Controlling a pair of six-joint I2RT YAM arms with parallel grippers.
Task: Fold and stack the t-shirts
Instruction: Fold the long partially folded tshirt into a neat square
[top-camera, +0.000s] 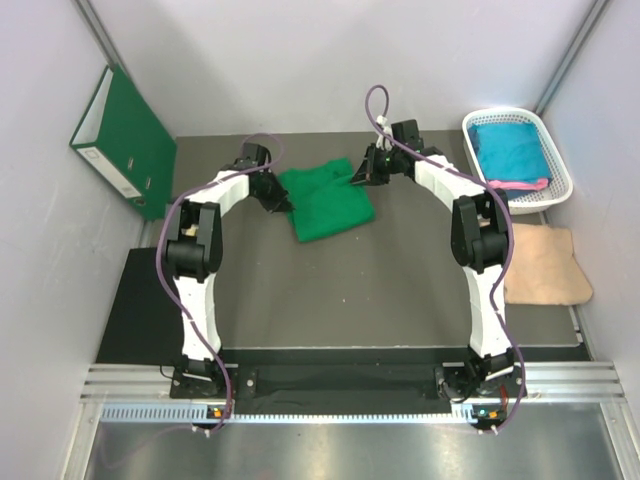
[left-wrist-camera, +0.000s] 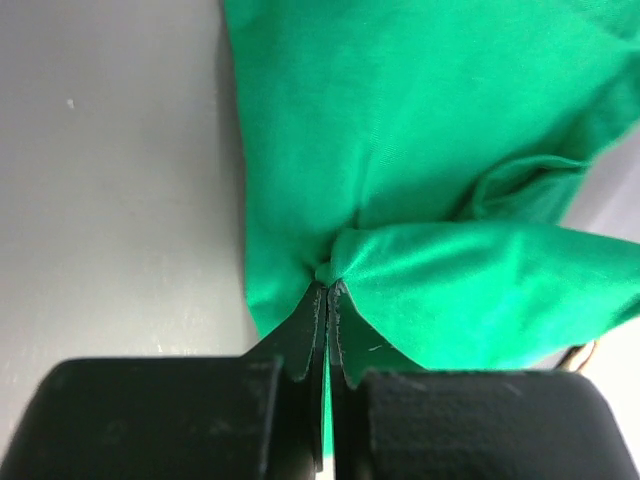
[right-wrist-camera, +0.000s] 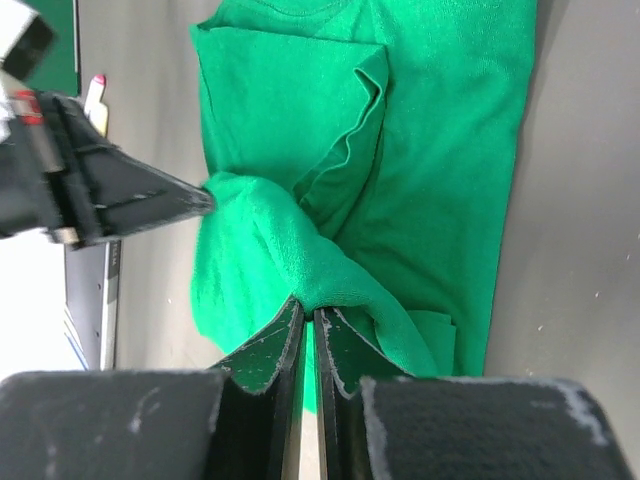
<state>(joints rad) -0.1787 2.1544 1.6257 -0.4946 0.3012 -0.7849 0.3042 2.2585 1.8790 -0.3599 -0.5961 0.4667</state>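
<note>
Dark green binder (top-camera: 122, 140) leaning at far left, left gripper (left-wrist-camera: 327, 292) pinching the left edge of the bright green t-shirt (top-camera: 335, 208), cloth bunched on the worktop (top-camera: 400, 290), right gripper (right-wrist-camera: 308, 308) clamped on its right fold, teal t-shirt (top-camera: 508, 150) in white basket (top-camera: 562, 175) at right.

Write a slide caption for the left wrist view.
Left jaws shut on a bunched fold of the green t-shirt over the grey table.

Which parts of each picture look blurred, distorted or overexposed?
Top view: even light, soft shadows, walls lean outward at the edges, green shirt sharp. Left wrist view: left gripper close and slightly soft. Right wrist view: cloth weave crisp at the right gripper; lower left corner washed out white.
</note>
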